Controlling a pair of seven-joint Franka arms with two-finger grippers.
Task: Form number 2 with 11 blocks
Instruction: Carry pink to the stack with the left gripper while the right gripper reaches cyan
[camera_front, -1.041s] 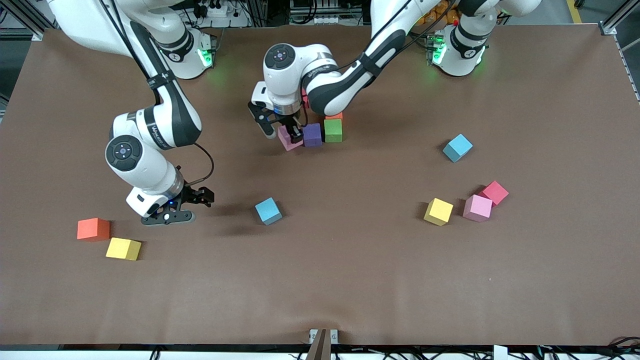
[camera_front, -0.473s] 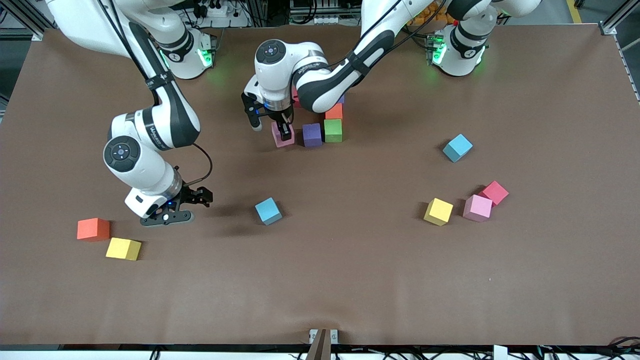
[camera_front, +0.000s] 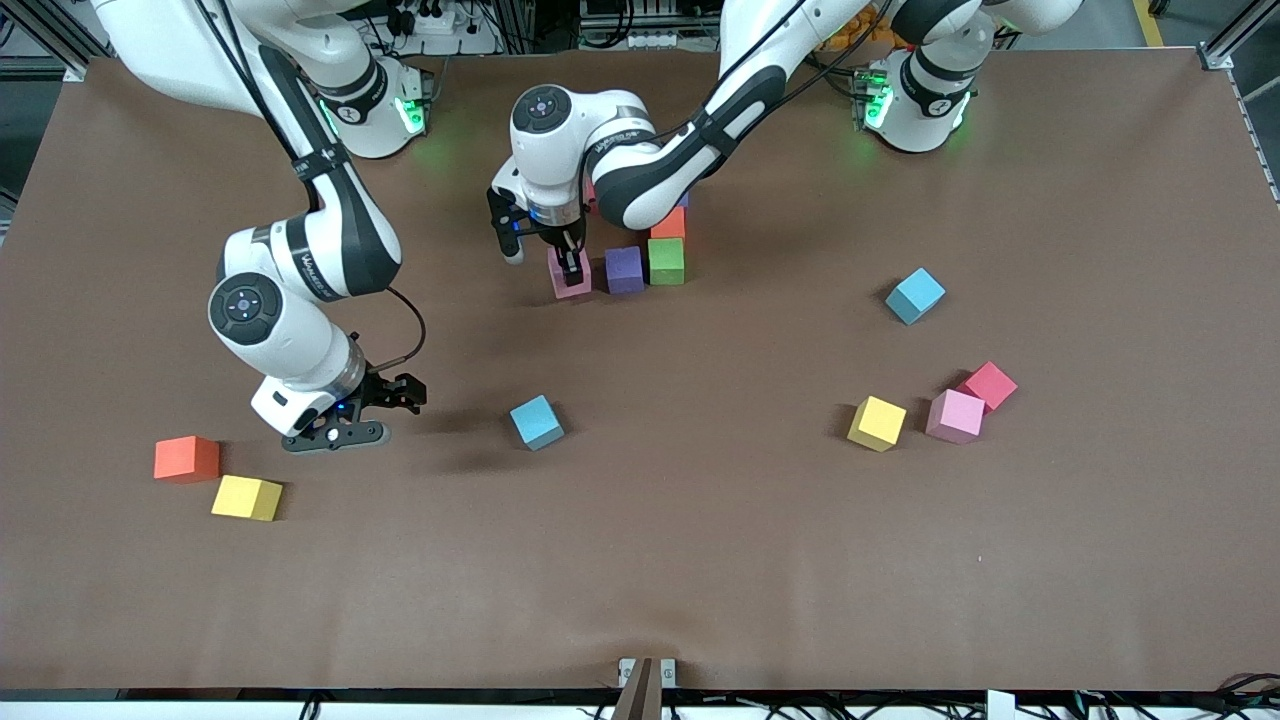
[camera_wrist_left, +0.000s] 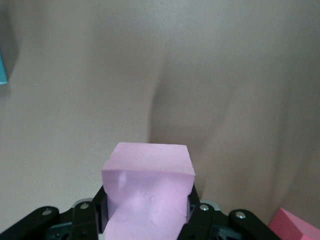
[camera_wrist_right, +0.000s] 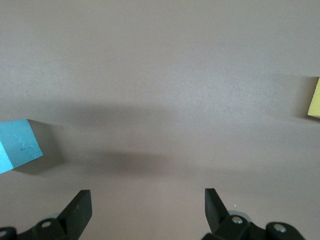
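The left end effector (camera_front: 571, 268) gripped a pink block (camera_front: 570, 277) beside the purple block (camera_front: 624, 269), extending the digit's row. The right end effector (camera_front: 385, 398) waited wide open and empty over the surface (camera_front: 700, 550).

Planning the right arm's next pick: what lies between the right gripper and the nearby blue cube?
Only bare table between right gripper and blue cube, in the front view.

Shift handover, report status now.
Left hand shut on pink block, beside purple block. Right hand open, waiting near blue block. Nothing blocking.
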